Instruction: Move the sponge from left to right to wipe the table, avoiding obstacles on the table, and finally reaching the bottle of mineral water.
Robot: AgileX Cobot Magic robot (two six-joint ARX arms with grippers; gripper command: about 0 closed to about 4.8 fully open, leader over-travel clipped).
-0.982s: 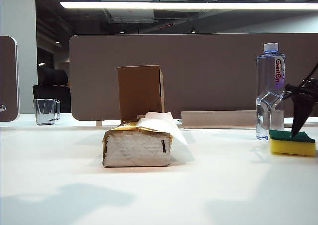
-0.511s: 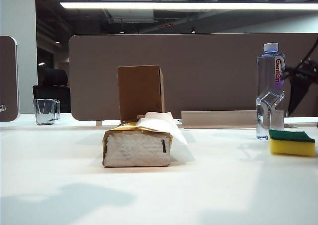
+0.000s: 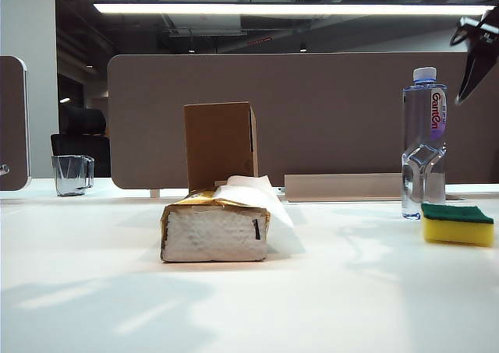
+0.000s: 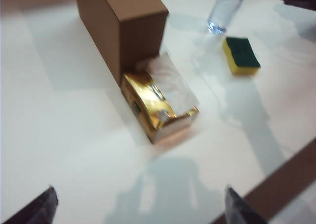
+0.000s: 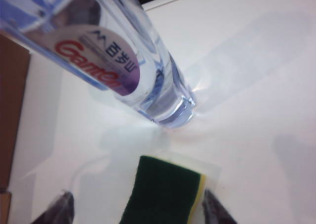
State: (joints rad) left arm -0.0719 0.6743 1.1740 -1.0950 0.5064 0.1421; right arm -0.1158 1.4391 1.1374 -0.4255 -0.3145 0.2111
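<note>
Two grippers hang apart and empty over the plain white table (image 3: 327, 306) — the right gripper (image 5: 137, 210) high above the yellow sponge with its dark green top (image 3: 458, 223), the left gripper (image 4: 138, 206) above the gold-edged tissue pack (image 4: 158, 103) and brown cardboard box (image 4: 121, 23). The sponge lies just beside the clear Ganten water bottle (image 3: 424, 142).

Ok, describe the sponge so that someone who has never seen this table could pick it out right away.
On the white table, look to the right side, where the tall clear water bottle stands. The sponge lies flat just beside its base. It is the only low yellow block with a dark green top; the tissue pack and brown box sit mid-table.
</note>
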